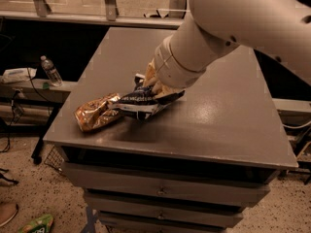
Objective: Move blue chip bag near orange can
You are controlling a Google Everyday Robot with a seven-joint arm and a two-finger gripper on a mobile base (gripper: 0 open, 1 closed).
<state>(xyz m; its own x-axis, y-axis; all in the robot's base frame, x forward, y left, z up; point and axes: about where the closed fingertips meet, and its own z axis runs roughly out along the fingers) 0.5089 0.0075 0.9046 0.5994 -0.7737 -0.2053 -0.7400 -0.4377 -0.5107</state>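
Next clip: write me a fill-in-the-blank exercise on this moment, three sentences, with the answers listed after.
1. The gripper holds the dark navy foil chip bag by its ___ end, as seen in the picture.
2. Of bag and crumpled orange-gold can, the one nearer the grey tabletop's left edge in the picture is the ___.
3. The clear plastic water bottle, lower down and left of the tabletop, stands ___.

Missing words: right; can; upright.

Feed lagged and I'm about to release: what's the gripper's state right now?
Gripper: closed on the dark navy foil chip bag, low over the grey table, right beside the crinkled orange-gold can.
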